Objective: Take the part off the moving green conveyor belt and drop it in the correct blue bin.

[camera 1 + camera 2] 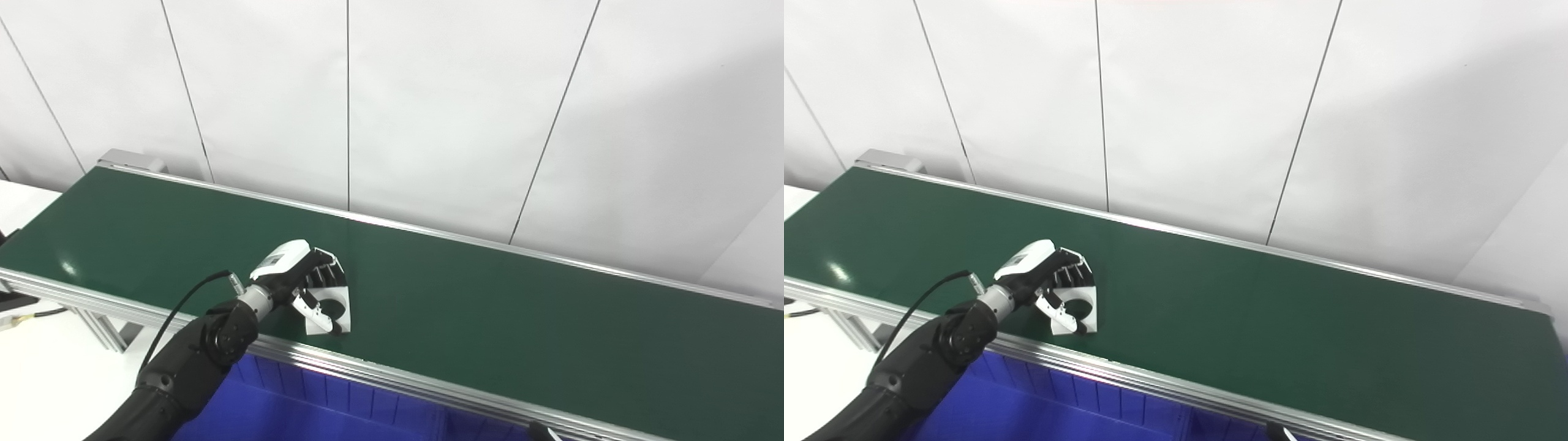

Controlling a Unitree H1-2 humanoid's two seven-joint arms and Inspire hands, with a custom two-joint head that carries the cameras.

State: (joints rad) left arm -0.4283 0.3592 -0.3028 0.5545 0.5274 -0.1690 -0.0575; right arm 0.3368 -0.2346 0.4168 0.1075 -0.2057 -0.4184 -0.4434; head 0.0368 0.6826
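A flat white part with a round hole lies on the green conveyor belt, close to its near rail. My left hand reaches over the rail from the lower left. Its dark fingers curl over the part's far edge and its thumb presses the near side, so it is shut on the part. The part still touches the belt. Only a small tip of my right hand peeks in at the bottom edge, too little to tell its state. A blue bin sits below the near rail.
The aluminium rail runs along the belt's near side, between the belt and the bin. A white panelled wall stands behind the belt. A white table surface and the frame legs are at the left.
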